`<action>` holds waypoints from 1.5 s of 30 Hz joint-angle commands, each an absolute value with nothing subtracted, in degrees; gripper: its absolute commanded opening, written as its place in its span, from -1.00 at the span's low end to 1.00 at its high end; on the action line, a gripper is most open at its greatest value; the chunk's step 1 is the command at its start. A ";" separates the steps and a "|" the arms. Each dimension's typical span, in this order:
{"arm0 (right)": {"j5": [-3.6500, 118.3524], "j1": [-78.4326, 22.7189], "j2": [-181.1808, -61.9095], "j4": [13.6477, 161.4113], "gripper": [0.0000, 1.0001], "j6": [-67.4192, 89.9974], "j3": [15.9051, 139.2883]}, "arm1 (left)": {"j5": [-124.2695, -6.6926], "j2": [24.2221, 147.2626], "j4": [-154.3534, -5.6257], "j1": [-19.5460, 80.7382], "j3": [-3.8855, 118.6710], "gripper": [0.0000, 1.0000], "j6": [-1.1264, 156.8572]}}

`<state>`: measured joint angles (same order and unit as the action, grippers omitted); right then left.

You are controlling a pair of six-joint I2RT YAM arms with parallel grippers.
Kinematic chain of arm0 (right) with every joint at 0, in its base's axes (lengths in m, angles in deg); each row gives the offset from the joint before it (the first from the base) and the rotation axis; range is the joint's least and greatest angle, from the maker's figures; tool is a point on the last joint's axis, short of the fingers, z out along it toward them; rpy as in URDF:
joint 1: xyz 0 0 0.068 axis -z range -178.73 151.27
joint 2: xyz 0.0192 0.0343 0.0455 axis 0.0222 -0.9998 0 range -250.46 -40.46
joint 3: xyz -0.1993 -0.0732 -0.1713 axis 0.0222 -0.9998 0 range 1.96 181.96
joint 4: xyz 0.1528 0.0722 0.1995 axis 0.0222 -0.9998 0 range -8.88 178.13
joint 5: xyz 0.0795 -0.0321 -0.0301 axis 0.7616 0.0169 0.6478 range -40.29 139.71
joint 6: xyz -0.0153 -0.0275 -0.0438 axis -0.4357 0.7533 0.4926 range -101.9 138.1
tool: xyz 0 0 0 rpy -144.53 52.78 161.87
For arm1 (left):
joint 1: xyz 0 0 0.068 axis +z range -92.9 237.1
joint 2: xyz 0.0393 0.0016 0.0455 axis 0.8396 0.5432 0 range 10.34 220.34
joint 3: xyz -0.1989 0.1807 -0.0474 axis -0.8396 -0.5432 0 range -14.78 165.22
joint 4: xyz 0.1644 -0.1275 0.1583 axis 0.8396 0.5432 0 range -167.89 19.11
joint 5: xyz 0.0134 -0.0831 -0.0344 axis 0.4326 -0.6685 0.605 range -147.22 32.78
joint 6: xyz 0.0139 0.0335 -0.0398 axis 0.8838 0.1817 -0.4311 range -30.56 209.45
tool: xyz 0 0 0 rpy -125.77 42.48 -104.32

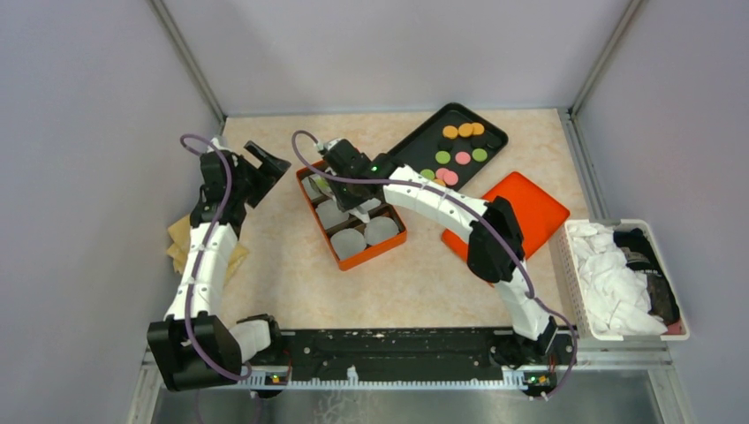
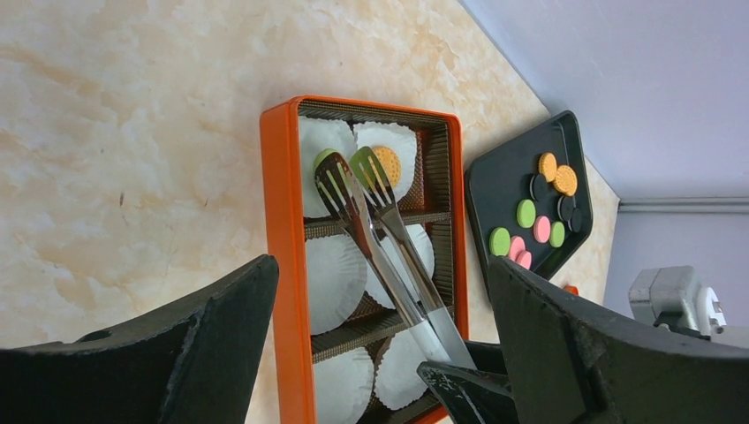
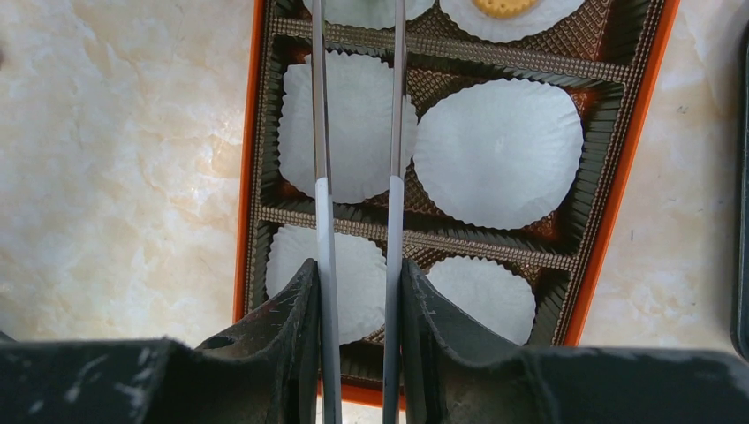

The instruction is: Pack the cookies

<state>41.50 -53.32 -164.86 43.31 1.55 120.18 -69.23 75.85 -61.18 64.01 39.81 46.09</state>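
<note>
Clamped on steel tongs [image 3: 323, 230], the right gripper [image 3: 358, 283] should centre the round green cookie [image 2: 323, 157] over its white paper cup [image 2: 307, 132]; the left gripper [image 1: 265, 166] gapes idle.

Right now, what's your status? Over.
Left gripper open, empty. Right gripper shut on tongs over the orange box. One orange cookie in a paper cup; most cookies on the black tray. Nothing blocking.

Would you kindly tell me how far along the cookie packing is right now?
Done: one orange cookie sits in a far paper cup of the orange box. In hand: the right end effector grips tongs whose tips hold what looks like a green cookie over the far cups. Left: four paper cups look empty, and the remaining cookies, orange, green, pink and dark, wait on the black tray.
</note>
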 commanded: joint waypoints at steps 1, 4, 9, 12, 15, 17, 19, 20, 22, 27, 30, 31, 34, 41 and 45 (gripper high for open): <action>42.05 -53.40 -164.00 46.31 -0.47 1.76 123.90 | -70.77 74.30 -63.59 64.63 39.20 0.88 46.59; 41.99 -53.44 -164.11 46.70 -0.33 1.57 123.85 | -71.16 74.16 -63.77 64.74 39.02 0.88 46.76; 41.13 -53.38 -164.16 46.90 -0.19 1.70 124.11 | -72.43 73.77 -64.92 64.84 38.54 0.88 47.08; 40.89 -53.39 -164.19 47.05 -0.19 1.76 124.33 | -73.51 73.71 -65.56 64.92 38.39 0.88 47.23; 40.49 -53.40 -163.49 47.85 -0.20 1.73 124.06 | -74.25 73.68 -65.99 64.95 38.31 0.88 47.39; 39.87 -53.40 -162.36 48.40 -0.21 1.76 123.88 | -74.75 73.63 -66.25 64.93 38.31 0.88 47.51; 38.45 -53.40 -160.72 48.69 -0.21 1.88 123.47 | -74.96 73.44 -66.37 64.92 38.38 0.88 47.47; 37.37 -53.40 -159.23 48.82 -0.21 2.09 123.09 | -74.91 73.34 -66.44 64.90 38.46 0.88 47.52; 34.99 -53.40 -156.59 49.07 -0.21 2.69 121.77 | -75.01 73.05 -66.44 64.92 38.57 0.88 47.67; 25.70 -53.20 -149.95 48.67 -0.21 4.40 116.18 | -77.51 73.50 -68.06 64.90 38.34 0.88 48.14; 21.77 -51.62 -146.66 47.64 -0.21 3.66 111.19 | -80.73 74.61 -69.37 64.88 38.06 0.87 47.76; 21.53 -50.65 -145.34 47.73 -0.21 3.04 109.05 | -81.66 75.11 -69.78 64.85 38.05 0.87 47.77; 22.05 -46.77 -140.46 48.92 -0.21 0.89 101.27 | -84.89 76.77 -70.08 64.78 38.57 0.86 48.16; 24.20 -37.69 -134.57 52.64 -0.17 -0.96 88.34 | -87.85 80.03 -70.32 63.52 39.86 0.86 48.81; 24.65 -35.00 -134.91 53.49 -0.17 -1.35 85.85 | -88.04 80.75 -70.29 63.00 40.15 0.86 48.80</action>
